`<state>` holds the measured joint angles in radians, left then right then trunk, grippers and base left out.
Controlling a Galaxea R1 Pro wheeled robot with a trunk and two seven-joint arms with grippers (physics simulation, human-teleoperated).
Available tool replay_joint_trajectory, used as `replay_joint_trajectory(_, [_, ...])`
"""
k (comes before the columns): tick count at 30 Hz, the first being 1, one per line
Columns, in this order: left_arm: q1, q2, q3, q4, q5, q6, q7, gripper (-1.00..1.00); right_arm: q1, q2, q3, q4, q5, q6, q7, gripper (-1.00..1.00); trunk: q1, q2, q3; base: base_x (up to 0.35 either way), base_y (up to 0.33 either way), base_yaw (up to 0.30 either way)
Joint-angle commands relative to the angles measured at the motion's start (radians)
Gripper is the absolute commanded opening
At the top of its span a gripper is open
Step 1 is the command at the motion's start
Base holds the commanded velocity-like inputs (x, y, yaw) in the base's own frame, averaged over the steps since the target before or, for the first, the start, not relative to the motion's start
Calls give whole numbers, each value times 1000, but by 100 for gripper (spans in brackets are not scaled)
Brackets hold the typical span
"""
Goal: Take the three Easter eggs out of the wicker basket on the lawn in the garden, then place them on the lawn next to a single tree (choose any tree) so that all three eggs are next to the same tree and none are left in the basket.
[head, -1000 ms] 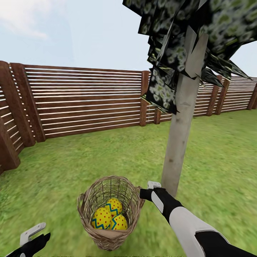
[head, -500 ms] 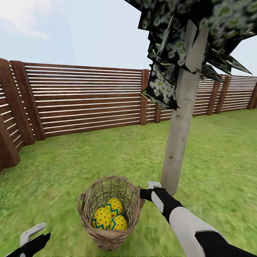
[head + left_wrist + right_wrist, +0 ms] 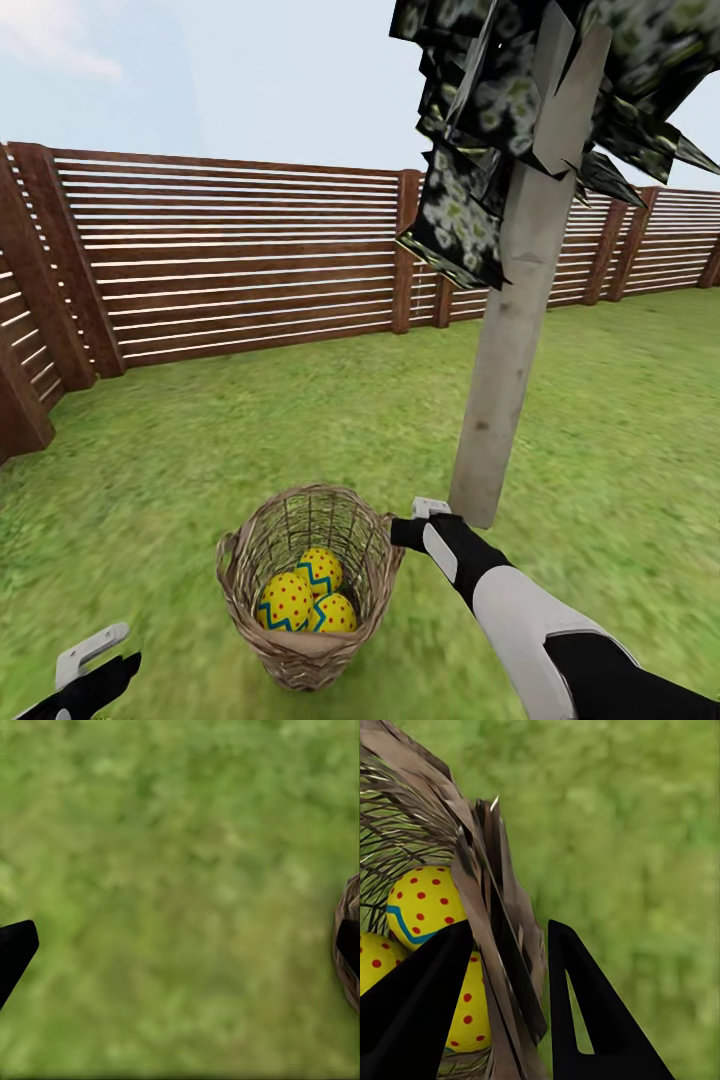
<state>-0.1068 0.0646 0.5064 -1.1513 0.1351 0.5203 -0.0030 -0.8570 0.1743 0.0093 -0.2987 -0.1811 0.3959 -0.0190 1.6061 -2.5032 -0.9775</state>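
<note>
Compared with the head views of a second and half a second ago, the whole scene has slid: fence (image 3: 230,265) top higher, trunk base higher in frame. Camera motion, so the robot appears to be rolling toward the tree (image 3: 510,330) with the load.

The wicker basket (image 3: 305,585) keeps its place relative to both arms. Right gripper (image 3: 510,967) fingers (image 3: 585,1020) straddle the basket wall, one inside by the eggs, one outside over the lawn (image 3: 200,440); closed on the rim, as far as the wrist view shows.

All three Easter eggs (image 3: 305,600) lie in the basket bottom, just beyond the inner finger.

Left gripper (image 3: 90,655) hangs wide open over grass, basket edge just beside one fingertip, nothing held.

Judgement: basket now stands near the trunk; no egg unloaded yet. Next: release rim, lift eggs out singly.
</note>
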Motion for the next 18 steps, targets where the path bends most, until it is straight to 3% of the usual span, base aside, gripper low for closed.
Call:
replay_joint_trajectory(1, [-1, 0, 1, -2, 9, 6, -1, 100, 36, 0, -8, -5, -8, -22, -1, -100, 0, 0, -1, 0, 0, 0])
replay_joint_trajectory(18, [-1, 0, 1, -2, 8, 6, 0, 100, 36, 0, -8, -5, -6, -22, 10, -100, 0, 0, -1, 0, 0, 0])
